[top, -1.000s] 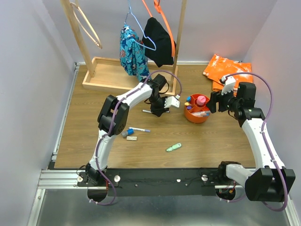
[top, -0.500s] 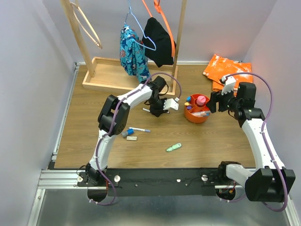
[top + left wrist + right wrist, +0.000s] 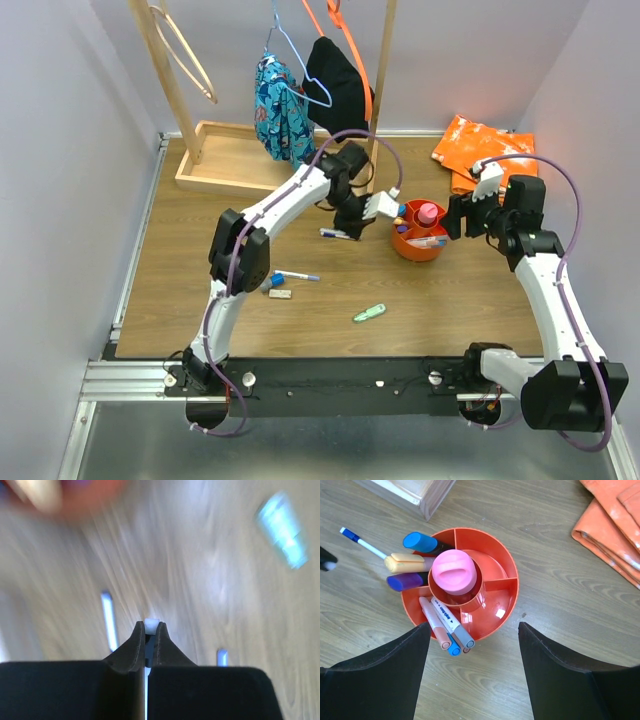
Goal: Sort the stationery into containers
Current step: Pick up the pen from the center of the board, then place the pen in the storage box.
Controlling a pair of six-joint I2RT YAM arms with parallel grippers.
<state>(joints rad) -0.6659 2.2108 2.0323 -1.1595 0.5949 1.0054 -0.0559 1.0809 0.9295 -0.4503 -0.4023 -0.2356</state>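
The round orange cup (image 3: 436, 249) with inner dividers (image 3: 506, 562) holds a pink highlighter (image 3: 451, 570) upright in its middle, blue, yellow and purple highlighters on one side, and several pens (image 3: 445, 625). My left gripper (image 3: 385, 207) hovers just left of the cup, shut on a thin white pen (image 3: 151, 624) whose tip pokes out between the jaws. My right gripper (image 3: 455, 218) is open and empty, its fingers (image 3: 380, 675) above and to the right of the cup. On the table lie blue-capped pens (image 3: 335, 234) (image 3: 296, 275) and a mint-green piece (image 3: 369, 313).
A wooden tray base with a clothes rack (image 3: 215, 160) stands at the back left, with clothes hanging from it. An orange plastic bag (image 3: 480, 145) lies at the back right. A small white piece (image 3: 280, 294) lies near the left arm.
My left gripper has risen from the table left of the cup and moved right, up to the cup, with the pen in its jaws. The right arm has not moved.
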